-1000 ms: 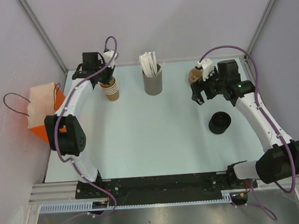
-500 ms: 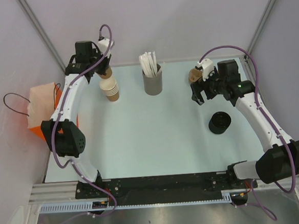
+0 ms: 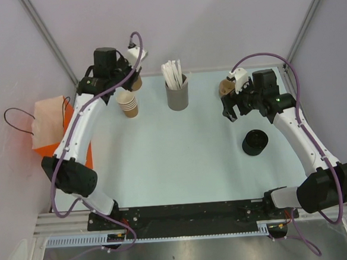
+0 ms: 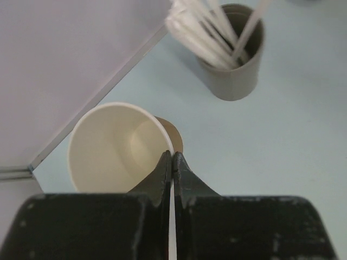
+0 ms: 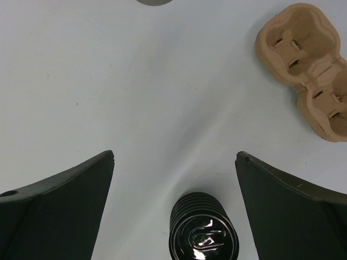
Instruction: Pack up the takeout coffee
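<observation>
"Cup point(image 4: 116, 146), is it in the left tool point(image 4: 172, 158)?"

"Yes. This tool is closed tight on the near wall of the cup, at the rim. It holds the cup near the far left corner of the desk point(image 3: 181, 159), just beside the stack point(image 3: 128, 104). To me the cup looks lifted, not standing."

"And inside the cup?"

"Pale and empty, and it has no lid on."

"What about the right tool point(image 5: 174, 156)?"

"Spread wide, with nothing in it. It hangs over the desk. The black lid point(image 5: 203, 238) is below it, and the carrier point(image 5: 303, 54) lies further off, apart from the lid."

"So how far is the packing?"

"Early, I think. One cup is picked. The lid, the carrier and the orange bag point(image 3: 48, 124) at the left side look untouched. I judge that closing the cup and placing it are left to do."
</observation>
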Controlling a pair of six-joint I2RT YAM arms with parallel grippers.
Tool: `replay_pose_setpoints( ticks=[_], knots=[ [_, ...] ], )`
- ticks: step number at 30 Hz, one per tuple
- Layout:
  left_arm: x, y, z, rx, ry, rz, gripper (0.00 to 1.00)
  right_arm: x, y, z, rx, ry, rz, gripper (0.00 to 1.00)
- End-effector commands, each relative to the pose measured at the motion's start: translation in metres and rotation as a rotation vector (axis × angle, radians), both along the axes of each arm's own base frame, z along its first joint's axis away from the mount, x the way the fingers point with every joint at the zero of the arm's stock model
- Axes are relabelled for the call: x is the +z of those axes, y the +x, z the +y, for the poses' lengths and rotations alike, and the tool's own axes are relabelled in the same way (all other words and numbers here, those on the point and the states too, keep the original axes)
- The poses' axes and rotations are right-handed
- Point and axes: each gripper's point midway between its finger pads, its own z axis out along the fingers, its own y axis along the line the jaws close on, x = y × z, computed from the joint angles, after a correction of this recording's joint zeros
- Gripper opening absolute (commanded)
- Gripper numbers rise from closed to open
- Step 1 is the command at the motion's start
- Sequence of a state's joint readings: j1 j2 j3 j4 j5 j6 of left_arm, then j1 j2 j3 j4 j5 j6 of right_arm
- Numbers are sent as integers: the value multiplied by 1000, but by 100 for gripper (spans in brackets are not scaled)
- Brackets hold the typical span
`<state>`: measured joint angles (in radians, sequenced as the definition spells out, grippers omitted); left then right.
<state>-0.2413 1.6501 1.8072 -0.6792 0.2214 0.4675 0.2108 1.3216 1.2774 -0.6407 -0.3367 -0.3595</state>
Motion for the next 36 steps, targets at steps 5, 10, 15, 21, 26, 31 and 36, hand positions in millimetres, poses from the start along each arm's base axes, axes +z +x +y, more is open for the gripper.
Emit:
replay_pose_setpoints(
  ticks=[5, 10, 15, 21, 26, 31, 36],
  knots=[
    [4, -73, -78, -254, 22, -6, 0, 10, 11, -12, -62, 5, -44, 100],
    [-15, -102, -113, -355, 33, 29, 0, 13, 15, -23, -104, 17, -52, 100],
    [-33, -121, -135, -418, 38, 58, 0, 13, 18, -31, -130, 26, -50, 100],
    [-56, -140, -162, -485, 22, 98, 0, 11, 24, -42, -173, 18, -47, 100],
    [-90, -150, -186, -517, 1, 138, 0, 9, 26, -48, -191, 17, -41, 100],
    [-126, -163, -205, -553, -4, 202, 0, 5, 27, -53, -206, 13, -32, 100],
    [-150, -173, -219, -582, -9, 220, 0, -2, 31, -60, -229, -2, -15, 100]
  ],
)
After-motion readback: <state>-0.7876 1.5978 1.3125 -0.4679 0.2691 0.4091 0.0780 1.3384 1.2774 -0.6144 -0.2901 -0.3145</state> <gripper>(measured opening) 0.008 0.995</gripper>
